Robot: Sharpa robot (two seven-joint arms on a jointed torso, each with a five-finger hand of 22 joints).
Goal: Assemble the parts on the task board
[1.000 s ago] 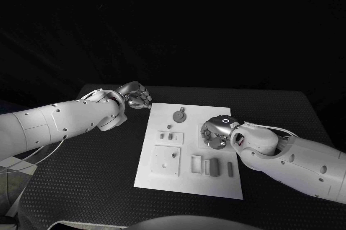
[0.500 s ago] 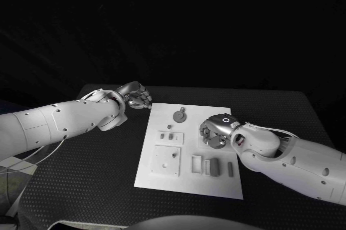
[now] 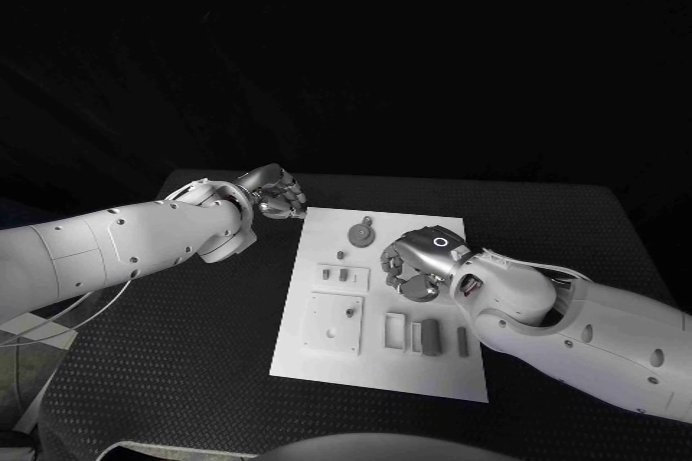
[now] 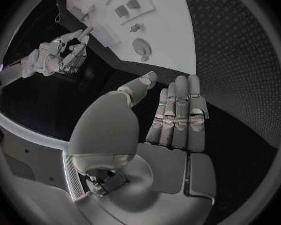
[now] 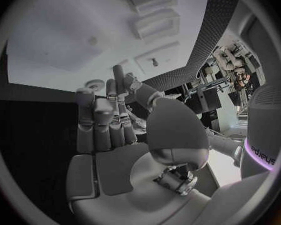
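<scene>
The right hand (image 3: 414, 268) is hovering over the middle of the task board (image 3: 329, 353) on the tabletop, thumb and fingers closed on a small peg-like part — seemingly carrying it across the board — while the left hand (image 3: 277, 194), fingers straight, together and empty, is waiting just beside the board's far corner.

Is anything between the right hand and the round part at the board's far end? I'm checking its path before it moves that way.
Nothing visible: bare task board lies between the right hand and the round part.
</scene>
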